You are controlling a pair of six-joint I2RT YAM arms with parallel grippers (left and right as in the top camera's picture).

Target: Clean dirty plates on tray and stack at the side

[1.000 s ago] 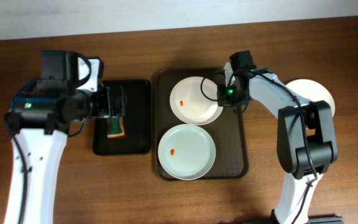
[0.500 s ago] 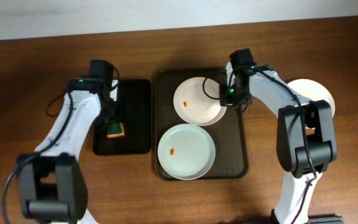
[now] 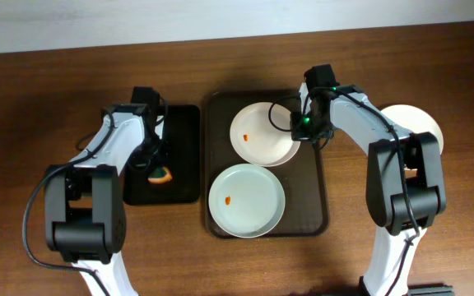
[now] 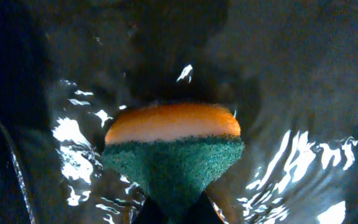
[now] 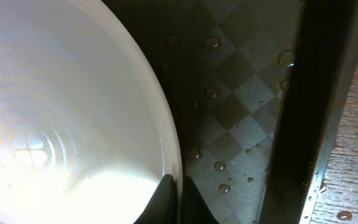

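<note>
Grippers, overhead view: the left gripper (image 3: 155, 166) hangs over the black tray (image 3: 183, 156) and is clamped on a sponge (image 3: 160, 174) just below it. The right gripper (image 3: 295, 136) is closed on the rim of the first plate (image 3: 260, 136), which lies in the brown tray (image 3: 322, 205). The second plate (image 3: 247, 200) lies in the same tray, near this gripper on the arm-base side. The third plate (image 3: 422, 123) rests on the surface (image 3: 467, 205), well apart on the gripper's outer side and partly hidden by the arm.

Left wrist view: the gripper (image 4: 174, 210) pinches the green scouring side of the sponge (image 4: 173, 149). The orange layer faces the wet, glistening tray floor (image 4: 291, 93).

Right wrist view: the gripper (image 5: 174, 198) has both fingers together on the thin rim of the plate (image 5: 61, 112). To its right are the chequered tray floor (image 5: 241, 106) with water drops (image 5: 212, 42), then the raised tray rim (image 5: 294, 124), then the surface (image 5: 353, 186).
</note>
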